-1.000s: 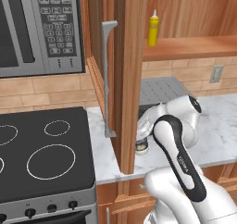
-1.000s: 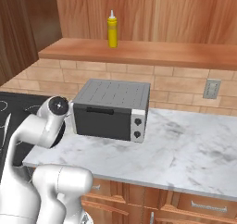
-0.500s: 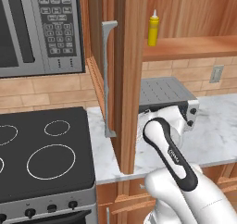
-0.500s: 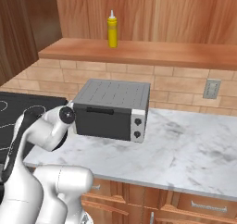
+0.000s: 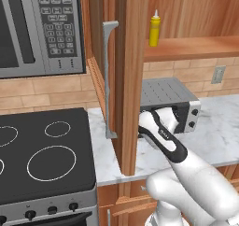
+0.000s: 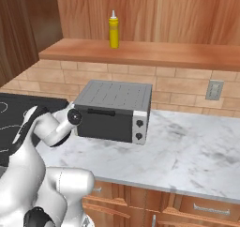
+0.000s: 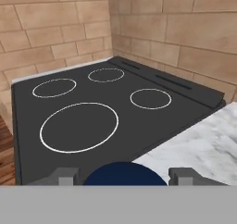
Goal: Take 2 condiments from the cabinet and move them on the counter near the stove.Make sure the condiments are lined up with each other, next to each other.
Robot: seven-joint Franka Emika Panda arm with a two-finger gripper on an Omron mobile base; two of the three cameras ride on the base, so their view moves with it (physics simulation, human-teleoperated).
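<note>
A light brown wooden wall cabinet (image 5: 130, 57) with plank-grain panels hangs above the claw, its door swung open edge-on and carrying a long grey bar handle (image 5: 109, 80). Its shelf board (image 6: 140, 52) runs high above and behind the claw.

Below lies the white marble counter (image 6: 187, 151), grey-veined and smooth, over brown wooden drawers. The claw (image 7: 124, 172) hangs low over the counter's end, right where the marble meets the stove (image 7: 92, 112). The stove is a flat black glass cooktop with thin white ring burners, spreading out ahead of the claw in the hand view, with sandy brick wall tiles rising beyond it. In the left base view black knobs line its steel front.

A steel microwave (image 5: 42, 29) with a keypad is mounted up above the stove. A boxy grey toaster oven (image 6: 112, 111) with a ribbed top sits on the counter just beside the arm.

The tall slim yellow squeeze bottle (image 6: 113, 30), with a white pointed nozzle, stands upright on the shelf board, well above the claw.

Between the claw's two small grey fingertips (image 7: 62, 176) sits a round dark blue lid (image 7: 124, 173), the top of the short jar; the jaws stand partly parted around it, grasping the jar over the marble edge.
</note>
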